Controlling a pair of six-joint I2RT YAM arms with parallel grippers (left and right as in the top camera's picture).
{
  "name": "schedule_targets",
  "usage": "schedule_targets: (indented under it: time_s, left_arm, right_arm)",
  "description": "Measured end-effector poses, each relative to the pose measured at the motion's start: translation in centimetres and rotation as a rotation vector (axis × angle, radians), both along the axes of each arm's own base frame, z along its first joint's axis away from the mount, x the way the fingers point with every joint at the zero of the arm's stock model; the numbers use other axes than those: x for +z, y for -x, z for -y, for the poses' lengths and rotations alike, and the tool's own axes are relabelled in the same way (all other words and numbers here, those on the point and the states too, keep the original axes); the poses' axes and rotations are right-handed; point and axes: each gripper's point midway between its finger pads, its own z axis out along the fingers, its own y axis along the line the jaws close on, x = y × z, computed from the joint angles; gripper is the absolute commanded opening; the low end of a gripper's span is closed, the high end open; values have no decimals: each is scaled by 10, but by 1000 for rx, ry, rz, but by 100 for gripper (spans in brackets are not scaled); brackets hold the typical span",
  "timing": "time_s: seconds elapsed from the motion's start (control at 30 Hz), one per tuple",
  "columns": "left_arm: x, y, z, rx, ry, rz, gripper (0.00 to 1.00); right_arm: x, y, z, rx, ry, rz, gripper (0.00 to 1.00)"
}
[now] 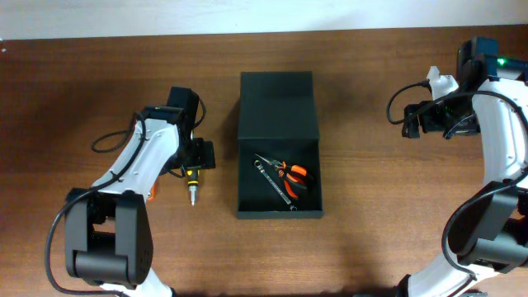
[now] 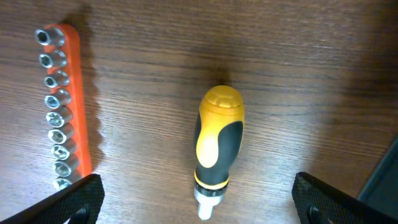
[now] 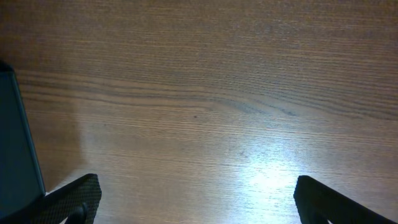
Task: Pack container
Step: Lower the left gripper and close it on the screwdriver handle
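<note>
So, your left hand (image 2: pixel 199 200) is spread wide, with one finger on each side of the yellow-and-black screwdriver (image 2: pixel 217 146) lying on the worktop (image 2: pixel 298 74). An orange socket rail (image 2: pixel 65 106) lies beside it. Your right hand (image 3: pixel 196 199) is spread wide too, holding nothing, off to the right of the container (image 1: pixel 279 99). That sits mid-worktop between the arms, lid flapped back, with orange-handled pliers (image 1: pixel 294 175) and a silver tool (image 1: pixel 271 175) inside.

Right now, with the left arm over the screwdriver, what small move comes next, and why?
Probably lower the left gripper straight down over the screwdriver: its jaws stand open, the handle lies on the table between them, and the container waits open with pliers inside.
</note>
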Motion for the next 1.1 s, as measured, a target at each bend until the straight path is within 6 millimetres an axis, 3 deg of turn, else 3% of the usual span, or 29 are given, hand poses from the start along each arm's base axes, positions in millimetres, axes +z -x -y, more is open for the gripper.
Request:
schedule_targets:
  time_s: [0.27, 0.77, 1.1]
  left_arm:
    - [-18, 8, 9, -9, 60, -13, 99]
    - [-25, 9, 14, -41, 86, -7, 99]
    - [-24, -6, 16, -44, 94, 56, 99]
  right_arm:
    - [0, 0, 0, 0, 0, 0, 99]
    - [0, 0, 0, 0, 0, 0, 99]
    - [0, 0, 0, 1, 0, 0, 99]
